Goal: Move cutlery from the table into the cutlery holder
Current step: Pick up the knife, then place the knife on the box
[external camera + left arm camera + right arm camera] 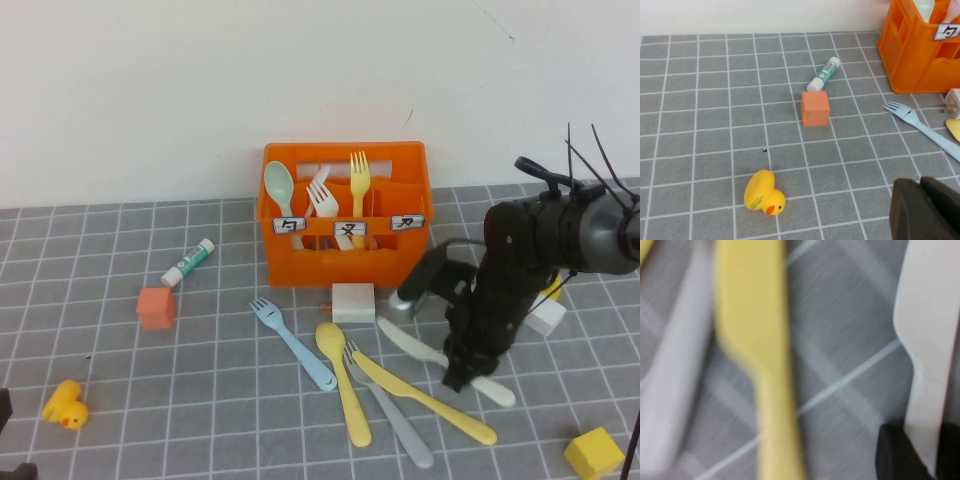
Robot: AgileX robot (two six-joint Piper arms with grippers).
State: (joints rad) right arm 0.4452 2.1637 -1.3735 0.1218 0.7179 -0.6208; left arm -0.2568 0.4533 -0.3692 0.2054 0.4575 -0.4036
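White knife (pixel 927 365) | handle between right tool (pixel 920 452) fingers, closing | left tool (pixel 925 210) together, parked

In the orange cutlery holder (pixel 345 215) stand three pieces: one mint spoon (pixel 279 185), one white fork (pixel 322 200) and one yellow fork (pixel 359 175). On the desk (pixel 110 260) lie five more: one blue fork (pixel 290 342), one grey fork (pixel 390 408), one yellow spoon (pixel 342 378), one yellow knife (pixel 425 398), one white knife (pixel 420 350). Also one glue stick (pixel 188 262), one rubber duck (pixel 65 405), one orange cube (pixel 155 307), one yellow cube (pixel 594 452), two white blocks (pixel 352 302).
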